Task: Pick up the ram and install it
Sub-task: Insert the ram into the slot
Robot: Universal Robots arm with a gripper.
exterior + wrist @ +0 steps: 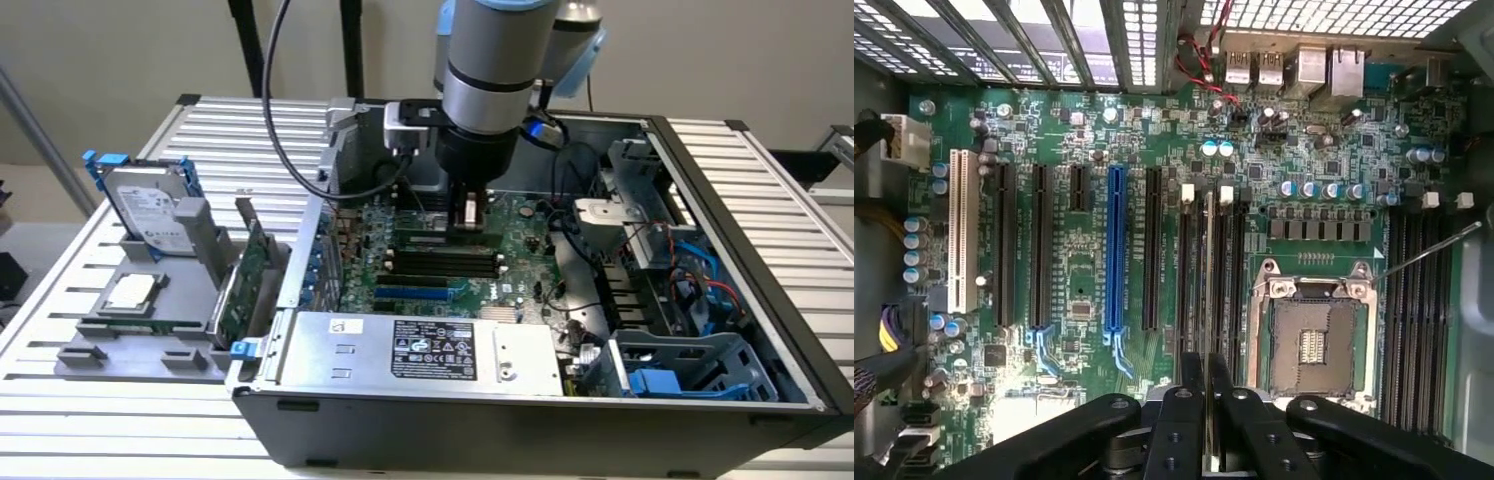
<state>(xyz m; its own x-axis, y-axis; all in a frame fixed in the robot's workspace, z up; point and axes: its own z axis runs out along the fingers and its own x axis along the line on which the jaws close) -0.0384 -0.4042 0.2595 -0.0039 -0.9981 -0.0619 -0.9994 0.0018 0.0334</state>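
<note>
A: Exterior view, item one: arm (491, 70). Pose: hangs straight down over the open computer case (747, 200), wrist vertical, reaching in near the case's far edge.

B: Item two: gripper (467, 215). Position: low over the motherboard (441, 250), just above the black memory slots (447, 262).

A: Wrist view, same gripper (1207, 420). State: fingers (1182, 425) drawn close together, pinching a thin upright strip between them.

B: Item three: the ram (1208, 300). The strip looks to be this, seen edge-on, though so little of its face shows that the reading is probable, not certain. It runs along the slots beside the empty processor socket (1312, 335); whether it is seated or just above cannot be told.

A: Item four: grey parts tray (134, 340), on the slatted table (80, 400) outside the case's side wall. Contents: hard drive (150, 220) upright, green expansion card (240, 285) on edge, silver processor chip (130, 293) lying flat.
</note>
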